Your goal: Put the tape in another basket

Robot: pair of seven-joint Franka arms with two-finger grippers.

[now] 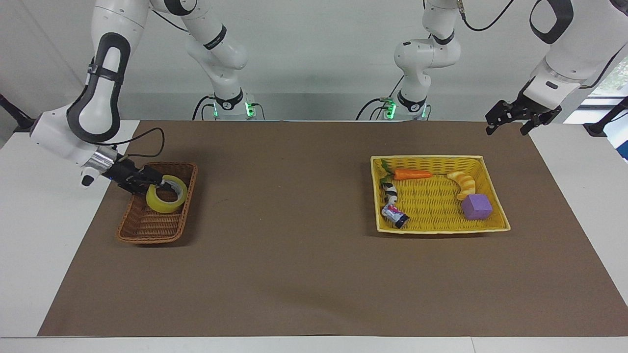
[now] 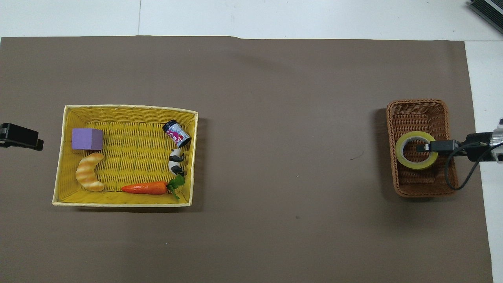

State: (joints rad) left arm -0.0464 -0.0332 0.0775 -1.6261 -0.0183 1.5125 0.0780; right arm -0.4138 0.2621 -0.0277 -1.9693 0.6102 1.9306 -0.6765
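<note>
While it waits, left gripper (image 1: 508, 126): It hangs in the air over the middle of the table's edge at the left arm's end. It is open and holds nothing. It keeps out of the way, I think, because this job needs just one arm.
Right gripper (image 1: 158, 183): It reaches in low from the right arm's end of the table and is right at the tape, at the part of the ring closest to that end. It has let go of the tape.
Tape (image 1: 165, 206): It sits in the middle of the brown basket, down on the woven bottom, hole facing up and tipped a little. I think this is the spot it is meant to go.
Brown basket (image 1: 147, 224): It stands near the table's edge at the right arm's end. Only the tape is in it.
Yellow basket (image 1: 441, 228): It stands toward the left arm's end, well apart from the brown one. It holds a carrot (image 1: 412, 174), a croissant toy (image 1: 463, 184), a small black and white toy (image 1: 390, 192), a purple block (image 1: 476, 206) and a little can (image 1: 395, 215).
How far along: The tape is in the brown basket, so the job looks almost done.
What comes next: I guess the right arm just has to lift away without bumping the tape.
</note>
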